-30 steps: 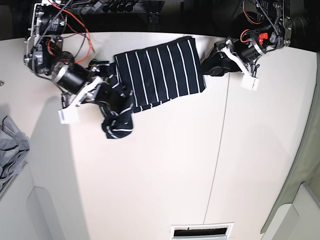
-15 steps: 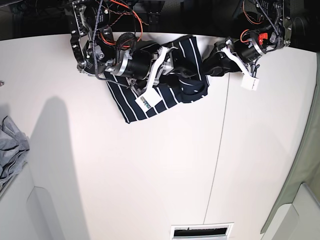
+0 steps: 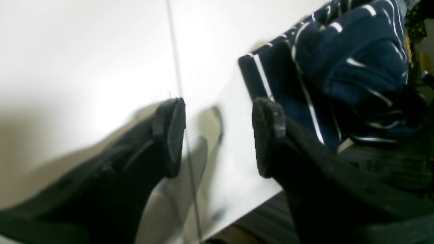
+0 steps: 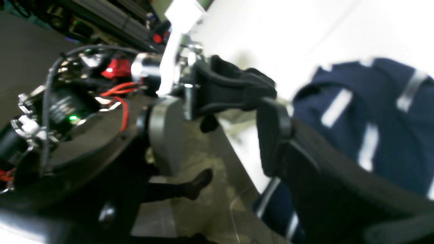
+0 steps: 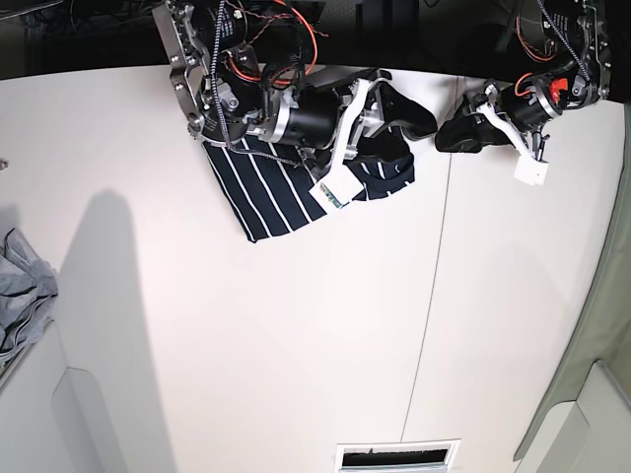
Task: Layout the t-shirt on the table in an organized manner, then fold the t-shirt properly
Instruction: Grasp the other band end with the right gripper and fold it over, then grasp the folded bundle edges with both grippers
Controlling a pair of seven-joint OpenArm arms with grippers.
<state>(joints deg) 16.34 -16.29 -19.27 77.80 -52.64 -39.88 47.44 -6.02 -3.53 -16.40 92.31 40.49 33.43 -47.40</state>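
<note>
Since the earlier frames, the right arm has swung from the near-left side of the t-shirt (image 5: 266,192) across to its far right part, and the left claw (image 5: 455,135) has drawn a little away from the cloth toward the right edge of the base view. Now the right claw (image 5: 399,116) is hanging over the shirt's bunched far corner with its black fingers (image 4: 271,135) standing apart, and nothing is showing between them in the wrist view (the blur is hiding finer detail). One part of the shirt is lying flat and striped on the white bench (image 5: 296,335), near its far edge, while the right part is sitting rumpled under the arm. The left claw is hovering just beside the shirt's right edge, over the dark seam (image 3: 174,67), its jaws about half open and empty. A grey garment (image 5: 22,296) is lying at the bench's left edge, well apart.
</note>
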